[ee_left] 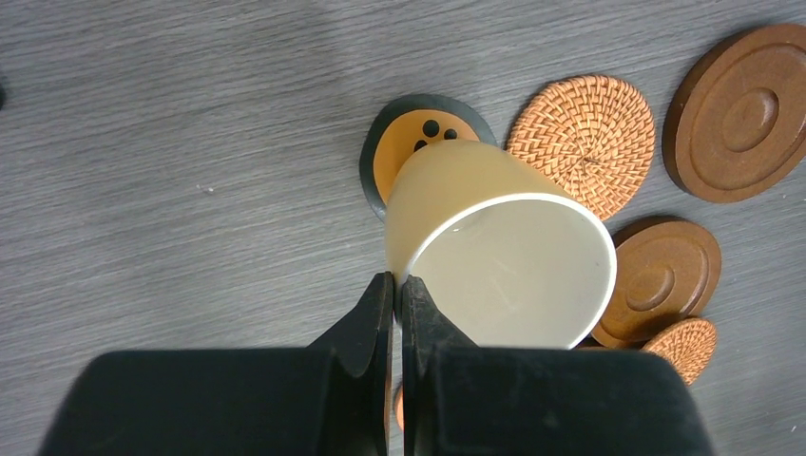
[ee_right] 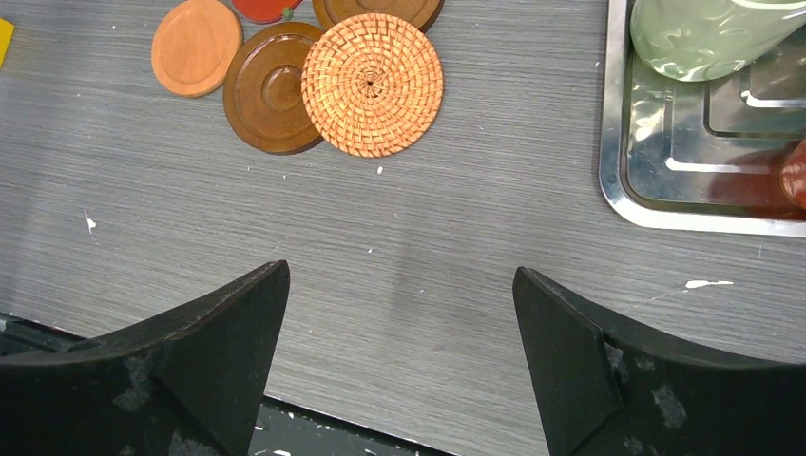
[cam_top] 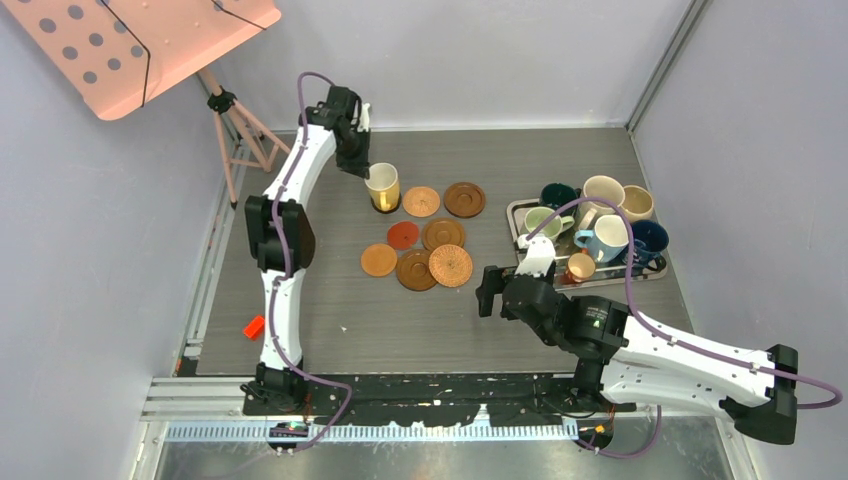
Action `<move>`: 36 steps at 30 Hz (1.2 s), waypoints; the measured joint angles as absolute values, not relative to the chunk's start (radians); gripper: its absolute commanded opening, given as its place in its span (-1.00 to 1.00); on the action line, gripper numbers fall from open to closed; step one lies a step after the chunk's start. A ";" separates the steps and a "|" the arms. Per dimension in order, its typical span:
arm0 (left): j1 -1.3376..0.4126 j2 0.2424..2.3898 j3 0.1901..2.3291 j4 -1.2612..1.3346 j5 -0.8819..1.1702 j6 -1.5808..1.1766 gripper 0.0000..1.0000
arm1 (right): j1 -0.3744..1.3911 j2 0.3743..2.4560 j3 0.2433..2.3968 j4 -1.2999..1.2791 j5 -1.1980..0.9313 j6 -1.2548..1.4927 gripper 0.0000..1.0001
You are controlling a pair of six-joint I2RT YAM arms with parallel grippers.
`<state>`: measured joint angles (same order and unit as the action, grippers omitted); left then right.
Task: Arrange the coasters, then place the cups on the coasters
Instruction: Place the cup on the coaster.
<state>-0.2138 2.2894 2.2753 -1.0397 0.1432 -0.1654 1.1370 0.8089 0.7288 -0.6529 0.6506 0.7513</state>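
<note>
a yellow cup (cam_top: 382,186) stands mouth up on a black-and-orange coaster (ee_left: 418,142), left of centre toward the far edge of the table (cam_top: 330,320). seven more discs lie flat just beside it: far wicker coaster (cam_top: 421,201), near wicker coaster (cam_top: 451,265) overlapping one of three dark brown coasters (cam_top: 464,199), red coaster (cam_top: 403,235), orange-tan coaster (cam_top: 378,260). near the right edge, crowded on a metal tray (cam_top: 515,208): dark green cup (cam_top: 557,195), cream cup (cam_top: 603,190), beige cup (cam_top: 637,203), pale green cup (cam_top: 543,222), white-blue cup (cam_top: 603,238), navy cup (cam_top: 649,240), small orange-red cup (cam_top: 580,267).
</note>
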 measured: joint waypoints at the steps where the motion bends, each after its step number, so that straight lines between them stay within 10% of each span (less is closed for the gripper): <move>1: -0.214 2.293 2.275 -1.037 0.145 -0.169 -1.00 | 1.137 0.809 0.729 -0.653 0.651 0.751 0.90; 36: -0.205 2.315 2.275 -0.998 0.159 -0.202 -1.00 | 1.131 0.790 0.720 -0.667 0.649 0.754 0.90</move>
